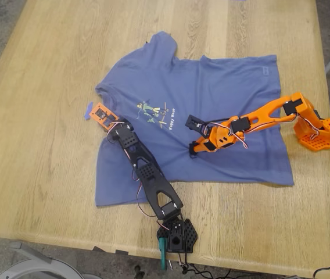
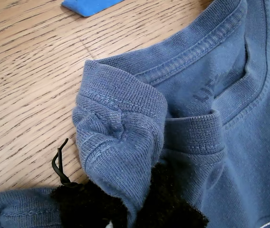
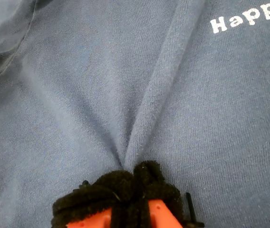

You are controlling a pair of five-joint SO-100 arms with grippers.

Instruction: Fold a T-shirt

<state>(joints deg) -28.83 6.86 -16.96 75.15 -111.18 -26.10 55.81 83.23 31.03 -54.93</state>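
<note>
Both grippers pinching the T-shirt, fold not yet made.

The T-shirt [image 1: 194, 116] lies spread flat, print up, on the table [image 1: 43, 145], collar toward the exterior view's left and hem toward its right. My first gripper [image 2: 130, 209], on the black arm, is closed on a bunched ridge of cloth at the collar; the ribbed neckband stands up in a puckered hump above its padded jaws, likely to give a firm hold for lifting that end. My second gripper [image 3: 130, 183], on the orange arm, is pressed together on a raised crease in mid-chest, just beside the white lettering. A blue tape scrap [image 1: 88, 110] lies beside the collar.
</note>
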